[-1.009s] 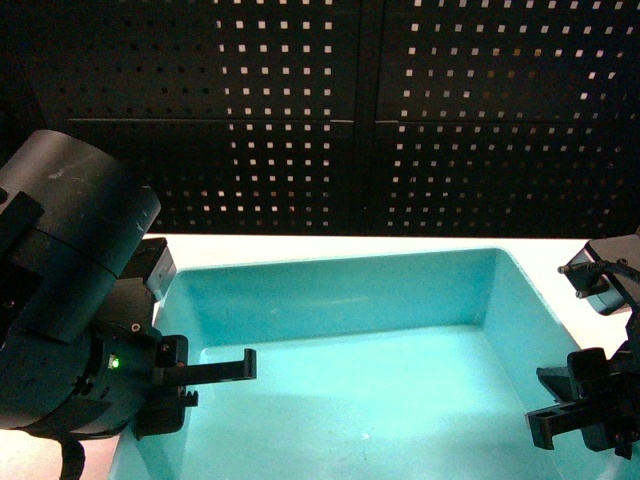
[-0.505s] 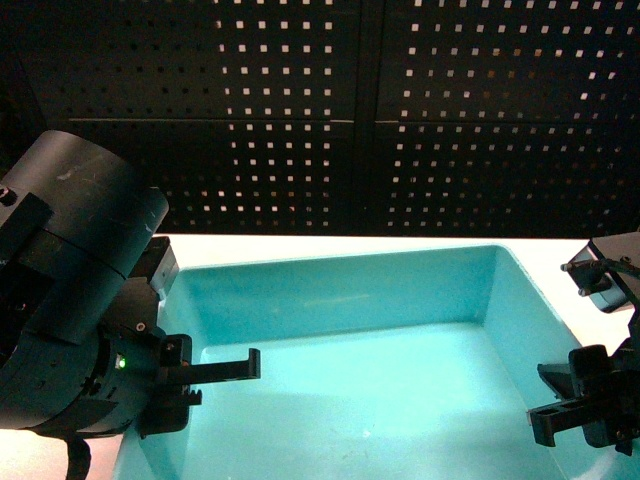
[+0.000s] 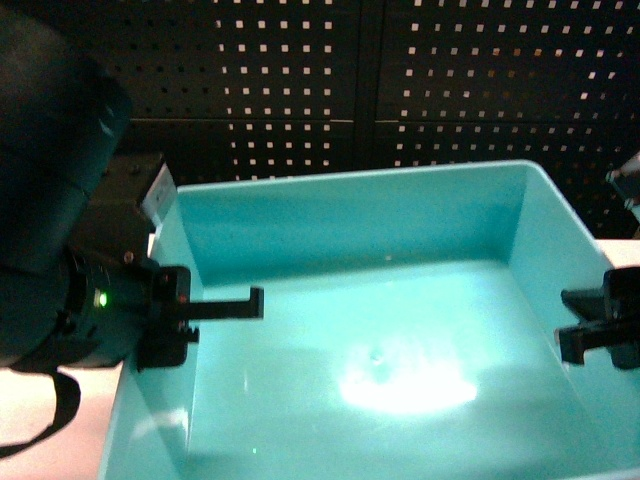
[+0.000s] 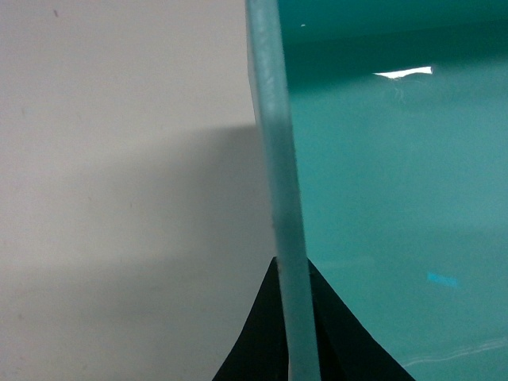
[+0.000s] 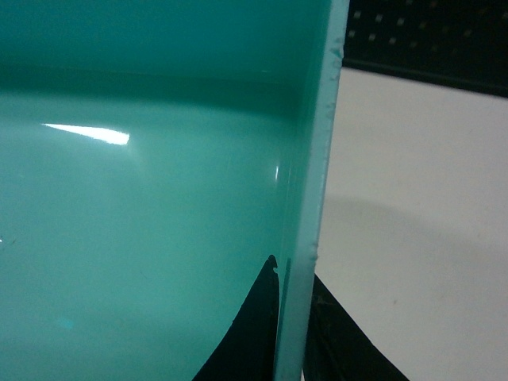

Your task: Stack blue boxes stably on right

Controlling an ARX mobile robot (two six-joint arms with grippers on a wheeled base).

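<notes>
The turquoise tub (image 3: 380, 330) filled most of the head view from 6 o'clock up to the centre, its open mouth toward the camera and its glossy floor bare apart from a bright glare patch. At 9 o'clock the left gripper (image 3: 190, 320) straddled the tub's left rim, one finger (image 3: 225, 303) reaching inside over the floor and the other outside the wall. The left wrist view showed that rim (image 4: 282, 198) running straight between the two dark fingers, which were closed onto it. At 3 o'clock the right gripper (image 3: 600, 325) gripped the right rim (image 5: 313, 198) in the same way, a finger on each face of the wall. Outside both side walls lay a pale tabletop (image 4: 119, 159) with open room. Beyond the tub's far wall, at 12 o'clock, stood a dark perforated panel (image 3: 400, 90), near the far rim.
</notes>
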